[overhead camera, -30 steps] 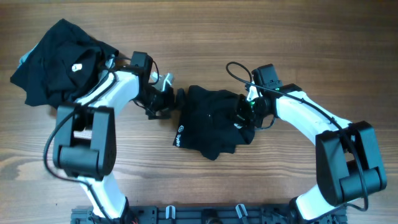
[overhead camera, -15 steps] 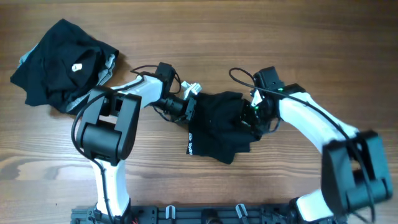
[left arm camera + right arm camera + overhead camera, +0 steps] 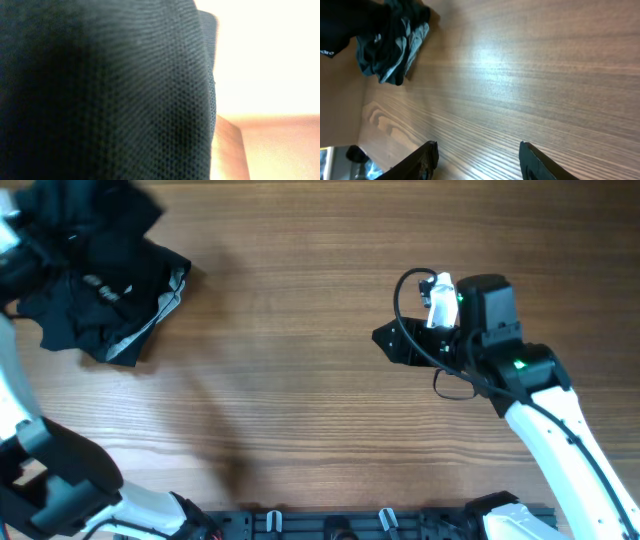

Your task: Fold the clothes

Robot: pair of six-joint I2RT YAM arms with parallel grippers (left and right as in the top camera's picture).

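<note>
The right arm (image 3: pixel 545 420) has smooth white shells and black joints. A thin black cable (image 3: pixel 397 300) makes a loop at its wrist. Beside this cable, small green lights (image 3: pixel 517 364) shine on the black housing. The right hand (image 3: pixel 477 147) has two matte black fingers (image 3: pixel 535 162). The left arm (image 3: pixel 12 390) is also white, with one big black joint (image 3: pixel 62 480).

Black knit fabric (image 3: pixel 100 90) fills the frame's left and centre, very close. Right of it is washed-out glare, with pale counter (image 3: pixel 280 150) below.
</note>
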